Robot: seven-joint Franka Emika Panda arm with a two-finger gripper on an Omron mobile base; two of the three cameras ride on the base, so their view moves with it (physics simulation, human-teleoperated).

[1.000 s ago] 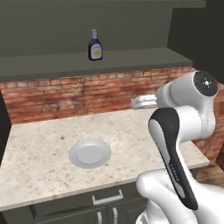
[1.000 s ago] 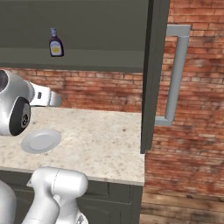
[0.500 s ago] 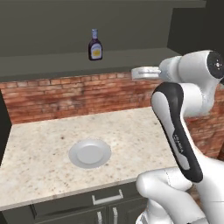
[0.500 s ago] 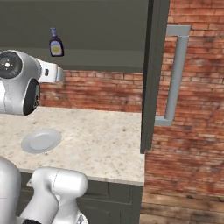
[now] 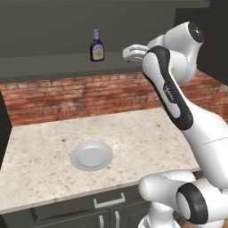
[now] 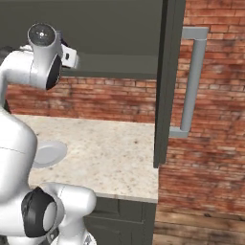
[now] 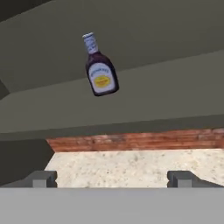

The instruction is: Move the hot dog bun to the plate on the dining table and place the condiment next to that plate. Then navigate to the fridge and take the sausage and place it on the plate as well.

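Observation:
The condiment, a dark sauce bottle point(image 5: 96, 46) with a white cap and yellow label, stands on a dark cabinet shelf point(image 5: 49, 69). In the hand view the bottle point(image 7: 99, 68) is ahead and up to the left, tilted by the camera's roll. My gripper point(image 5: 126, 54) hangs at shelf height just right of the bottle, apart from it, open and empty; its fingertips point(image 7: 41, 178) are spread wide. From the right side the gripper point(image 6: 74, 58) pokes out past the wrist. A pale plate point(image 5: 91, 156) lies on the speckled counter below. The hot dog bun, sausage and fridge are out of view.
A red brick wall point(image 5: 80, 95) backs the counter point(image 5: 147, 133). A dark cabinet door point(image 6: 167, 81) with a long grey handle point(image 6: 191, 81) stands open on the right. The plate point(image 6: 48, 153) lies near my arm's base.
My arm has risen from counter height to the shelf level, and the gripper has swung left toward the bottle. Bottle and plate have stayed put.

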